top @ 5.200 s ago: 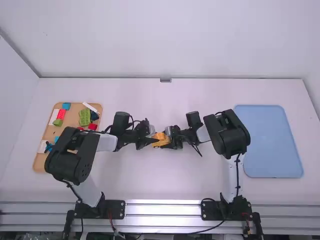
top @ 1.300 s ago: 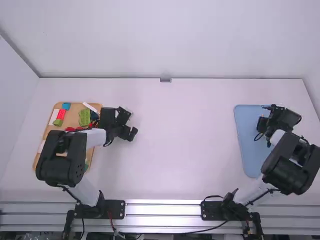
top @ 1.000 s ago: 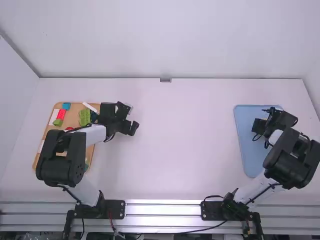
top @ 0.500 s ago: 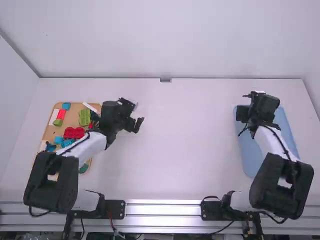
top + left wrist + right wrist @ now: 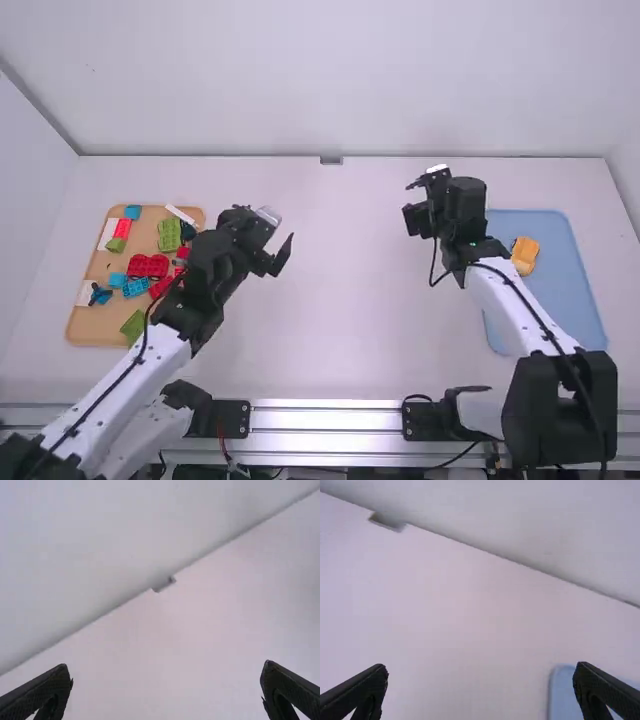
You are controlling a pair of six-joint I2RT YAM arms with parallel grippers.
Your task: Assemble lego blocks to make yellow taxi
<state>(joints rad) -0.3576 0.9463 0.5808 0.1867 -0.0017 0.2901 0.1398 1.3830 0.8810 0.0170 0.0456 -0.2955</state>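
Well, the left arm [image 5: 125, 380] slants inward, its gripper [image 5: 265, 232] spread wide and holding nothing, right of the wooden board [image 5: 95, 325] of loose blocks [image 5: 148, 266]. The right arm [image 5: 525, 310] leans inward too, its gripper [image 5: 433, 198] wide open and bare; the yellow taxi [image 5: 524, 255] sits on the blue tray [image 5: 575, 290], right of that gripper and nearer the arm bases.

My left arm [image 5: 122, 385] and right arm [image 5: 515, 318] are extended forward, my left gripper [image 5: 282, 237] and right gripper [image 5: 411, 203] well apart, each with its fingers [image 5: 47, 690] spread wide
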